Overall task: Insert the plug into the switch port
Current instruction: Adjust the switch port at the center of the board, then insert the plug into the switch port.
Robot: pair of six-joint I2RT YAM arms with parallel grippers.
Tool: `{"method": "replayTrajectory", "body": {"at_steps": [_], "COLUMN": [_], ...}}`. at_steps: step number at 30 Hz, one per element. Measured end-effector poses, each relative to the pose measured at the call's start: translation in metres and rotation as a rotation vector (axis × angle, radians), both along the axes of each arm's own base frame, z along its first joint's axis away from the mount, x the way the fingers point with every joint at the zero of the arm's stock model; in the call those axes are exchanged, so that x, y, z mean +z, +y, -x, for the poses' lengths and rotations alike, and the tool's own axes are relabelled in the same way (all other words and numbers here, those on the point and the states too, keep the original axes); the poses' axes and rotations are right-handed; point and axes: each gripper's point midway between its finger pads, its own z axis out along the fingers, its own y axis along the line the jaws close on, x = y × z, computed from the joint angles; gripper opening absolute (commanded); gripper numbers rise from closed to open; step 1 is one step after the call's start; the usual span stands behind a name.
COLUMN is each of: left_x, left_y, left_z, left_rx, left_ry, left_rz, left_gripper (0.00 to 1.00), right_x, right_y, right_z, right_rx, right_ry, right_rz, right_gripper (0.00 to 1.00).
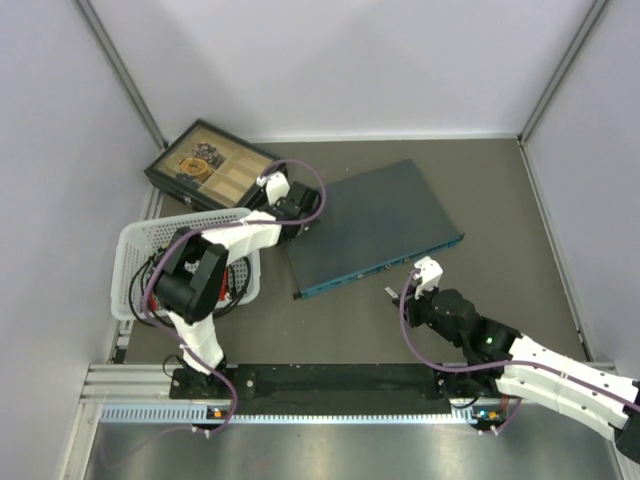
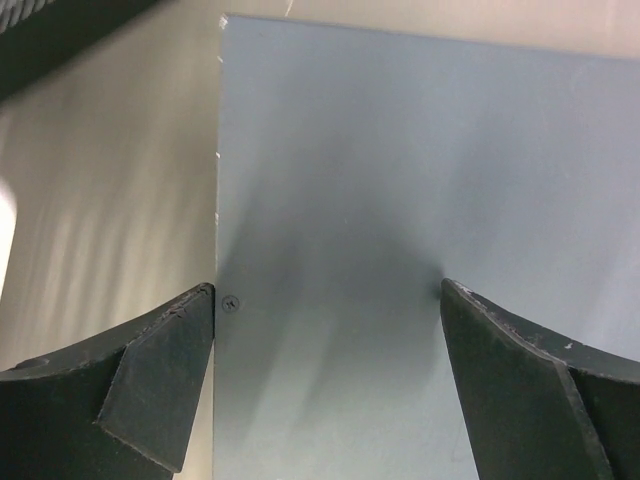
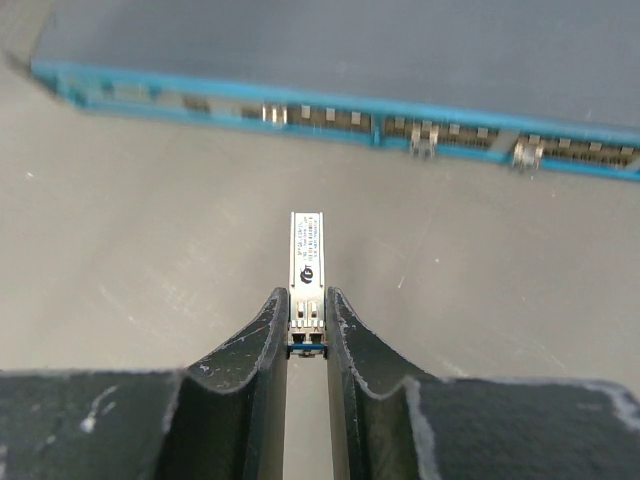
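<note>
Left hand (image 1: 288, 208) at the left corner of the switch (image 1: 380, 222) — right hand (image 1: 407, 288) near its teal edge.

The switch (image 1: 375, 225) is laid on the worktop (image 1: 480, 180), its socket edge turned to the near side. Behind it at left a compartment box (image 1: 210, 165) is placed, a basket (image 1: 135, 250) before that. The plug (image 3: 306, 262) is found before the sockets, apart.

The only print stands on the plug (image 3: 307, 270), at the centre of the right wrist view. A white label (image 3: 308, 245) on its top face carries several lines of tiny dark lettering and a small round dark mark near its lower end. None of it is sharp enough to read.
</note>
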Motion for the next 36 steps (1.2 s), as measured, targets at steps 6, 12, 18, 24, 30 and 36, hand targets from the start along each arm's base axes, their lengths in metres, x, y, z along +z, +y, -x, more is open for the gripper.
{"method": "replayTrajectory", "body": {"at_steps": [6, 12, 18, 24, 30, 36], "left_x": [0.008, 0.023, 0.052, 0.039, 0.014, 0.014], "left_y": [0.000, -0.013, -0.049, -0.070, -0.069, -0.072], "left_z": [-0.038, -0.034, -0.013, 0.008, 0.022, 0.022], "left_rx": [-0.073, -0.241, -0.467, -0.617, -0.668, -0.682], "left_ry": [-0.032, -0.052, -0.119, -0.147, -0.134, -0.172], "left_rz": [-0.049, -0.106, -0.097, -0.058, -0.074, -0.076], "left_gripper": [0.99, 0.99, 0.99, 0.99, 0.99, 0.99], "right_x": [-0.007, -0.018, -0.029, -0.024, -0.031, -0.026], "right_y": [0.002, 0.009, 0.012, 0.019, 0.025, 0.034], "right_z": [-0.006, -0.021, -0.037, -0.051, -0.056, -0.061], "right_rx": [-0.006, -0.021, -0.054, -0.088, -0.092, -0.100], "right_ry": [-0.001, -0.032, -0.082, -0.144, -0.143, -0.160], "right_rz": [0.037, 0.086, 0.157, 0.153, 0.161, 0.149], "right_gripper": [0.00, 0.00, 0.00, 0.00, 0.00, 0.00]}}
